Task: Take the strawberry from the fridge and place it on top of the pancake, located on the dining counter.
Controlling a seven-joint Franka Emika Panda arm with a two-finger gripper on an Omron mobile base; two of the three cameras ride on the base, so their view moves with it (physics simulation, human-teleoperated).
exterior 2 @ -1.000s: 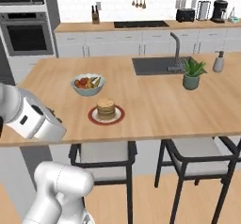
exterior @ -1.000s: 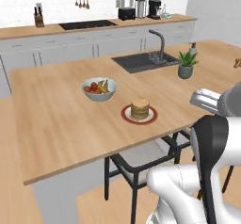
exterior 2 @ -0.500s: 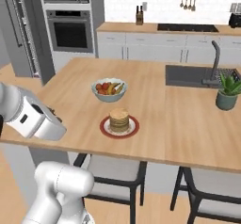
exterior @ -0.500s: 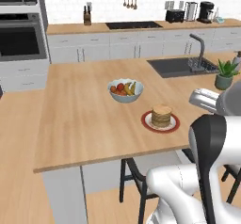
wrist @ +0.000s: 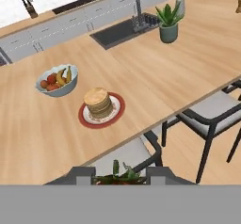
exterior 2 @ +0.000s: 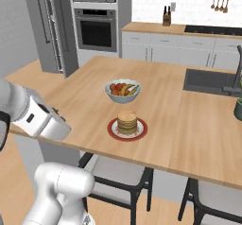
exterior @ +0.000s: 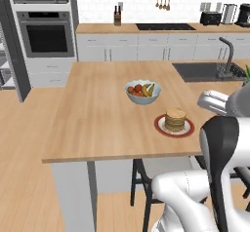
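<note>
In the hand view the gripper (wrist: pixel 120 175) stood nearly closed, its two dark tips close together at the bottom edge. Between them sat the strawberry (wrist: pixel 117 177), a sliver of red with green leaves sticking up above it, pinched from both sides. The gripper was off the near edge of the counter (wrist: pixel 155 82), above a grey chair seat (wrist: pixel 123 153) tucked under the overhang.

Beyond the edge, on the wooden top, lay the pancake (wrist: pixel 98 102) stack on its red-rimmed plate (wrist: pixel 87 119), not far in from the near side. Its top was bare. A white fruit bowl (wrist: pixel 57 80) with bananas and red fruit stood just past the plate, apart from it. Farther along the counter a dark sink (wrist: pixel 120 30) with a tall tap was set into the top, and a potted plant (wrist: pixel 168 23) stood beside it, with a soap bottle (wrist: pixel 180 3) behind the plant. A second chair (wrist: pixel 212 112) stood at the right.

From the left base view the pancake (exterior: pixel 175 120) lay near the counter's (exterior: pixel 97 124) front edge, close to the arm's white links, with the bowl (exterior: pixel 142 91) behind it toward the middle. From the right base view the pancake (exterior 2: pixel 126 122) and bowl (exterior 2: pixel 123 90) sat the same way, well apart from the grey fridge (exterior 2: pixel 51 25) against the far wall, next to the black wall oven (exterior 2: pixel 96 26).
</note>
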